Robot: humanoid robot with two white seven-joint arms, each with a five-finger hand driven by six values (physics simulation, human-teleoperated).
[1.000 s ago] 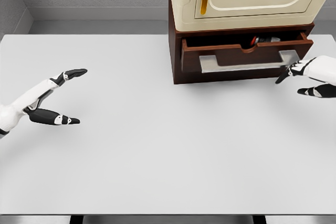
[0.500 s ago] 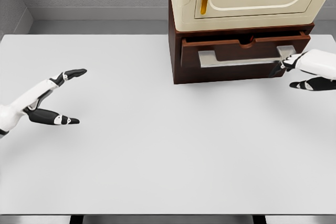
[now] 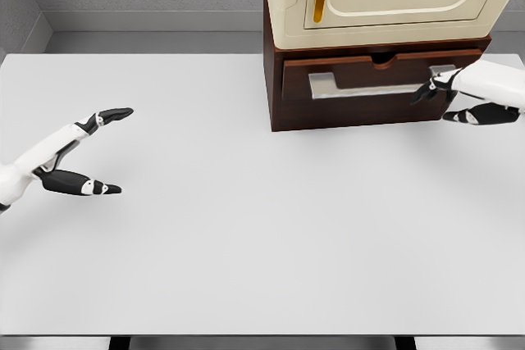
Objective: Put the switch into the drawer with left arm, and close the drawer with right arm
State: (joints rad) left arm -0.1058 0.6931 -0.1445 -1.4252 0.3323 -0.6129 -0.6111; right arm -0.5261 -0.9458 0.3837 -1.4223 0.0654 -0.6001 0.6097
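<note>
Close step: right hand (image 3: pixel 459 97) fingers spread, pressing drawer (image 3: pixel 369 84) front at handle's right end; drawer near flush; switch hidden, presumably inside; left hand (image 3: pixel 70 153) spread, idle near-left; next: final push.

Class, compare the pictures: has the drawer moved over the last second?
Yes. The drawer has slid back into the brown cabinet; its front now sits nearly flush, with the right hand at its handle.

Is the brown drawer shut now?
Shut, or almost: the drawer front sits level with the brown cabinet, no inside shows, and the right hand touches it.
</note>
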